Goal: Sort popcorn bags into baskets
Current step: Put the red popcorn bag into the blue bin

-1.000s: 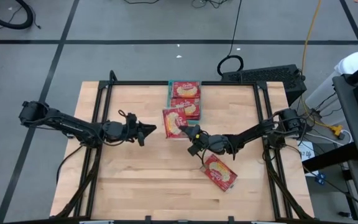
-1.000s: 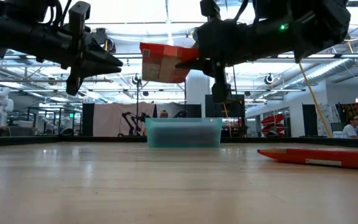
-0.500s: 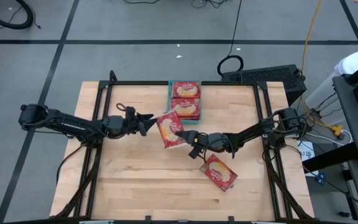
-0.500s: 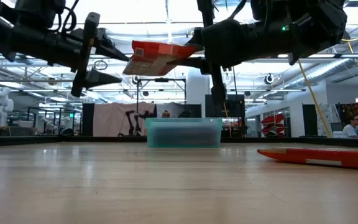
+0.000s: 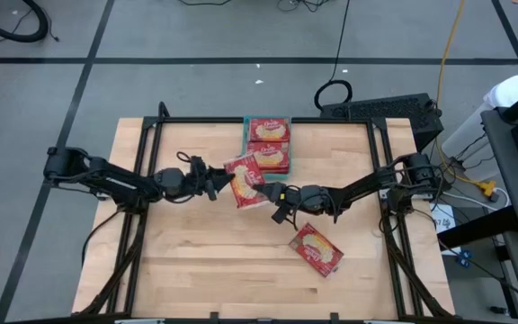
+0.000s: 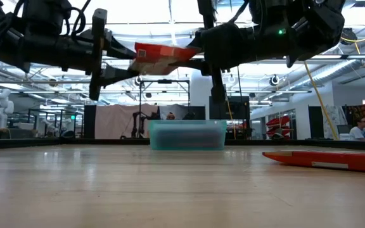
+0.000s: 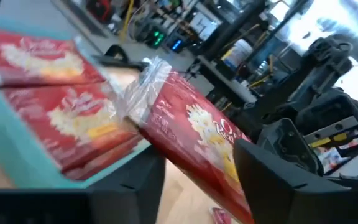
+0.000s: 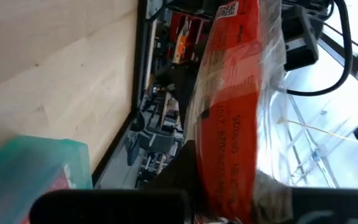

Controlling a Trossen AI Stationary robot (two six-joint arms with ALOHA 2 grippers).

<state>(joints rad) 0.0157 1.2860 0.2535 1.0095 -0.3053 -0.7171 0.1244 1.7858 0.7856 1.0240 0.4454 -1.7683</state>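
Observation:
A red popcorn bag [image 5: 245,180] hangs in the air near the table's middle, held between both arms. My left gripper [image 5: 218,184] is at the bag's left end and my right gripper [image 5: 272,192] at its right end, the right one shut on it, the left one still closing. In the low view the bag [image 6: 160,56] lies nearly flat, high above the tabletop. The teal basket [image 5: 245,144] stands at the far edge with two bags [image 5: 270,142] lying flat in it. Another bag [image 5: 317,249] lies flat on the table, near right. My left gripper has the bag's left end [image 6: 139,58] between its two fingers, one above and one below. The fingers come level from the table's left. The bag is clear of the table. My right gripper pinches the opposite end [image 6: 184,54] between its fingers, coming level from the table's right. The bag reaches out from it toward the left arm, slightly tilted and lifted clear.
Black frame rails [image 5: 147,153] run along the table's left and right sides. Bare wood lies at the near left and in front of the basket [image 6: 187,134]. The loose bag [image 6: 325,159] lies low at the right.
My left gripper has moved toward the table's right to the bag, opened wide, then narrowed around the bag's left end. My right gripper has rolled, and the bag has tipped from a slant to nearly flat.

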